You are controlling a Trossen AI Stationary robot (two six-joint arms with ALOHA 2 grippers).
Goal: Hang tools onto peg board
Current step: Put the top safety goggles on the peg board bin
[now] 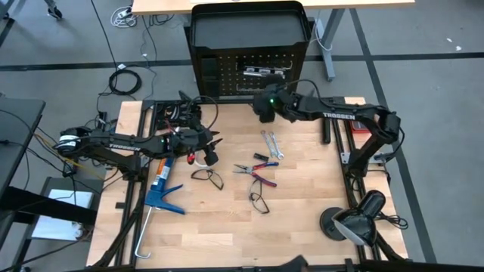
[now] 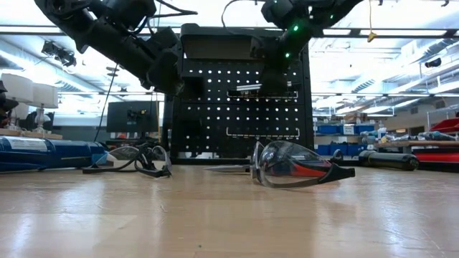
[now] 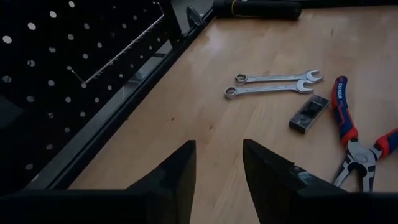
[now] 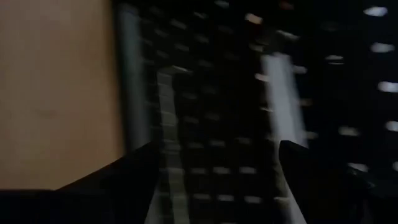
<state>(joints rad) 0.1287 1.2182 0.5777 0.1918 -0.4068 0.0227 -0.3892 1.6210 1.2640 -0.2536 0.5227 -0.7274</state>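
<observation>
Tools on the counter (image 1: pixel 227 227): nearest us, safety glasses (image 1: pixel 259 202); then pliers (image 1: pixel 255 172); then paired wrenches (image 1: pixel 271 144), long axes toward twelve, lying at three o'clock from our left gripper (image 1: pixel 214 149), jaws apart, empty. Farthest: right gripper (image 1: pixel 265 106), jaws wide, at the peg board (image 1: pixel 249 72).

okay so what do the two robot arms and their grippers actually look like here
Both arms are dark, nearly black, jointed tubes with white TROSSEN lettering along the forearm. The right arm shows a small green light near its wrist; the left arm has black cables looping around it and a white wrap near its base. The left gripper has two flat, dark, wedge-shaped fingers; the right gripper looks the same.
</observation>
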